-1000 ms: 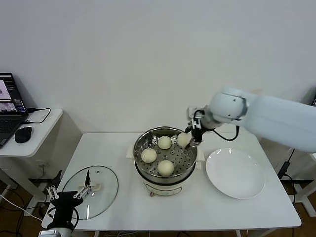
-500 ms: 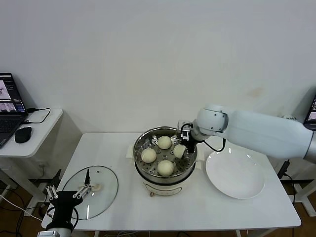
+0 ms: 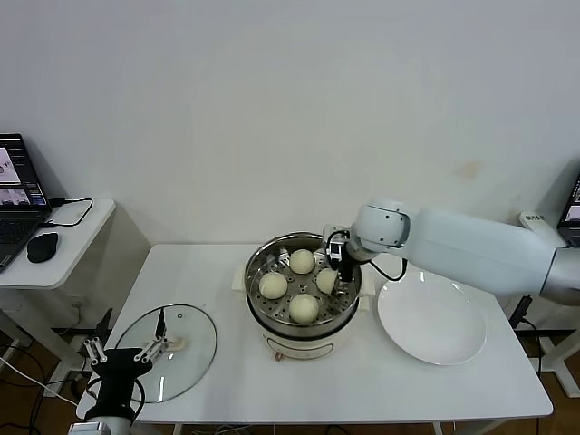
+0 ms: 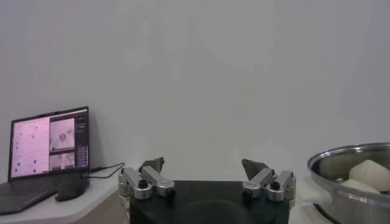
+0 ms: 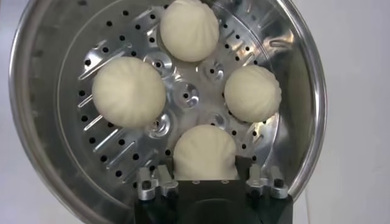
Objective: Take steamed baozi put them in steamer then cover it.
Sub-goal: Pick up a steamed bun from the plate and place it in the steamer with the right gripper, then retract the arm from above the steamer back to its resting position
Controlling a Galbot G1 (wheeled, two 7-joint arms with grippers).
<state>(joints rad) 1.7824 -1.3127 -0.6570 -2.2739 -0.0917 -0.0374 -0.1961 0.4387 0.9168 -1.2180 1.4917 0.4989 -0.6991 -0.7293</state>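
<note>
The steamer stands mid-table with several steamed baozi on its perforated tray. My right gripper reaches down into the pot at its right side. In the right wrist view this gripper is open, and one baozi rests on the tray between its spread fingers. Three more baozi lie around the tray's centre. The cover, a glass lid, lies flat at the table's front left. My left gripper is parked open beside it, holding nothing.
A white plate with nothing on it sits right of the steamer. A side table at far left carries a laptop and a mouse. The wall stands close behind the table.
My right gripper carried a baozi from above the pot's right rim down onto the tray, then opened its jaws. The left arm has not moved.
</note>
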